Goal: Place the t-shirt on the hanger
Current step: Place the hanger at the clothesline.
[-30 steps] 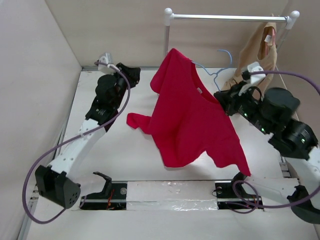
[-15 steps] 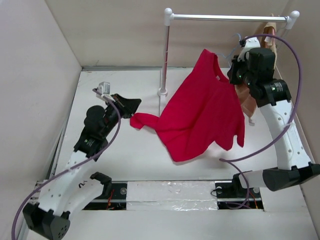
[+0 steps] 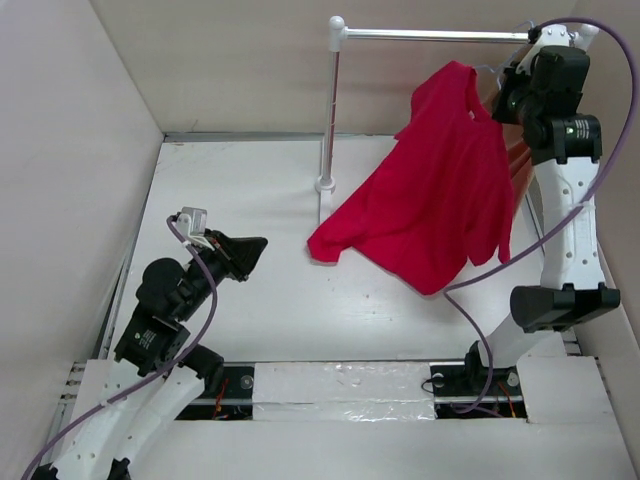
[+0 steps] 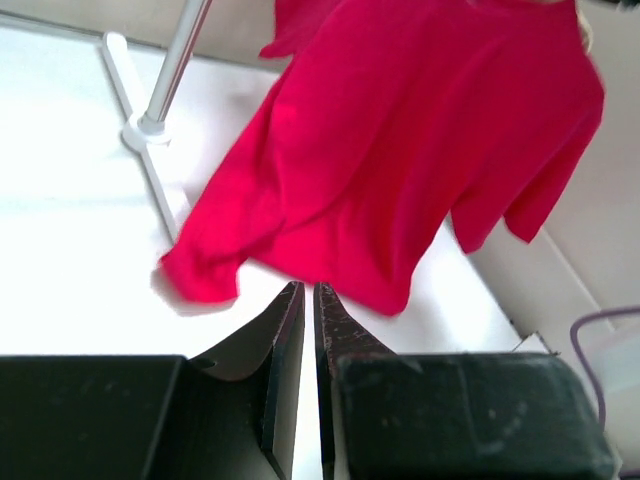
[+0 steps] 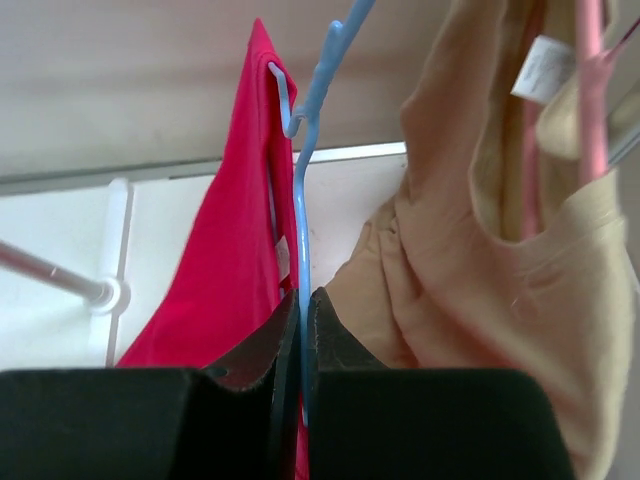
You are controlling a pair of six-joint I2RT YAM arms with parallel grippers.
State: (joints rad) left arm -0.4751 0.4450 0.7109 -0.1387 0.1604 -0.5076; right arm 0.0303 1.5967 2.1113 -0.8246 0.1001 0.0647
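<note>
The right pincer [image 5: 302, 296] is up by the far right corner of the worktop [image 3: 250, 190], its fingers pressed tight on the thin blue wire of the hanger [image 5: 303, 180], just under the rail [image 3: 440, 35] of the clothes rack. The red t-shirt [image 3: 440, 200] hangs off that hanger, draped down and to the left. Its lowest corner seems to reach the worktop close to the rack's foot [image 4: 140, 130]. Right beside the pincer hangs a tan garment [image 5: 470, 250], touching the hanger wire in the wrist view.

The left pincer [image 4: 308, 296] is held high above the worktop, left of centre, well apart from the shirt. Its fingers are drawn together with only a thin slit between them, holding nothing.
</note>
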